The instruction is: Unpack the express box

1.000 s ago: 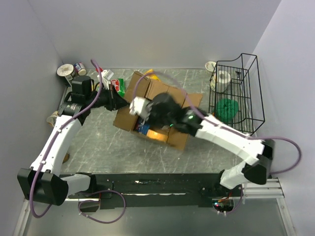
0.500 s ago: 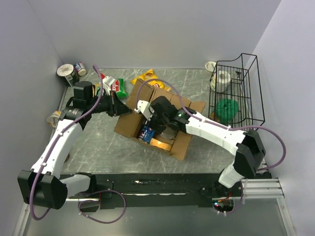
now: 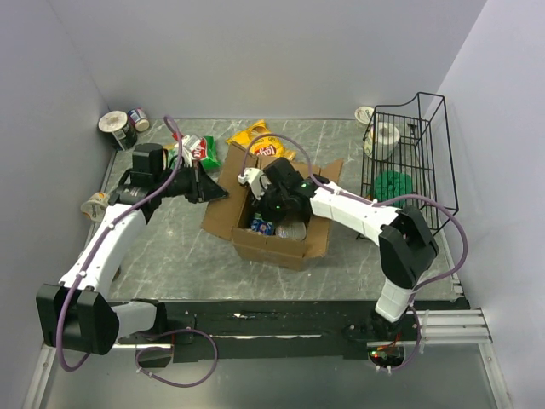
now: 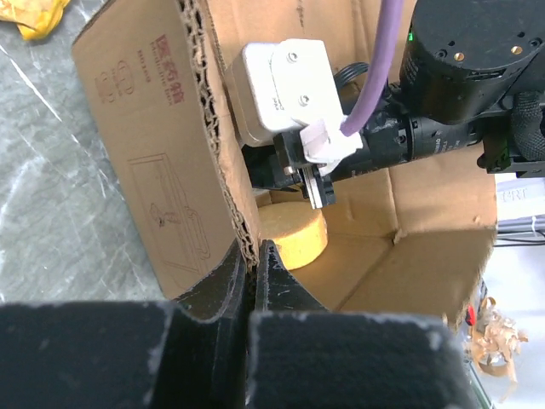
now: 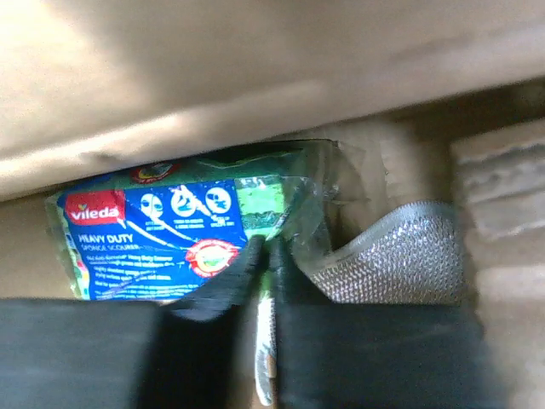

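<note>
The express box (image 3: 281, 247) stands open mid-table, brown cardboard with its flaps spread. My left gripper (image 3: 220, 194) is shut on the edge of the box's left wall; in the left wrist view its jaws (image 4: 253, 256) pinch the corrugated edge (image 4: 223, 162). My right gripper (image 3: 271, 218) reaches down inside the box. In the right wrist view it (image 5: 271, 249) is shut on the clear wrapper of a blue-and-green Vileda sponge pack (image 5: 162, 230). A silver mesh scourer (image 5: 400, 260) lies beside the pack. A yellow sponge (image 4: 294, 234) sits on the box floor.
A black wire basket (image 3: 430, 162) stands at the right with a green item (image 3: 393, 186) and a white roll (image 3: 387, 136) in it. A yellow chip bag (image 3: 255, 135) and a green-red bag (image 3: 197, 150) lie behind the box. Cans (image 3: 119, 125) stand back left.
My right gripper has gone from above the box down into it and closed on the sponge pack. The box has turned and shifted a little, with my left gripper still on its edge.
</note>
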Available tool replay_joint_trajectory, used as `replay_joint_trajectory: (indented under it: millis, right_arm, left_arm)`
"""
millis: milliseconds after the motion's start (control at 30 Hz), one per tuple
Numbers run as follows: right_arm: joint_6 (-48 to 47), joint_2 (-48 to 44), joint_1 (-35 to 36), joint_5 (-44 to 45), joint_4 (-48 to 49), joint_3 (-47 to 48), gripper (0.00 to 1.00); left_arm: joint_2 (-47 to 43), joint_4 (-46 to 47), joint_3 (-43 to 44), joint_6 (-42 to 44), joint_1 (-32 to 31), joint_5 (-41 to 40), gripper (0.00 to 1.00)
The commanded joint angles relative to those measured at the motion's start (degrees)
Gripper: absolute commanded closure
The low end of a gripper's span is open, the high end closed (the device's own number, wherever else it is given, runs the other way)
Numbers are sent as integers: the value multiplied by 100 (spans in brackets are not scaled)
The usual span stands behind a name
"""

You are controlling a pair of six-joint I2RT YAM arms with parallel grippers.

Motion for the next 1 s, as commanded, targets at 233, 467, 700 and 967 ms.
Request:
replay_joint_trajectory:
  millis: [233,467,700,967]
  right_arm:
    - [-451,-1892,-127,-713,-113,468,100]
    - [-223,-2931,-110,-240,-508,941,100]
    - [-468,-3793,-502,1175,-991,706,100]
    - [-829,-4742,-1463,1053,-1598,-260,100]
  left_arm:
    - [-450,183,187,87,-76,285,99]
    - [-827,315,-16,183,-76,22,99]
    - [-1328,-536,-59,676,195,-1234,99]
    - [-2102,-722,-182,711,477,-1668,99]
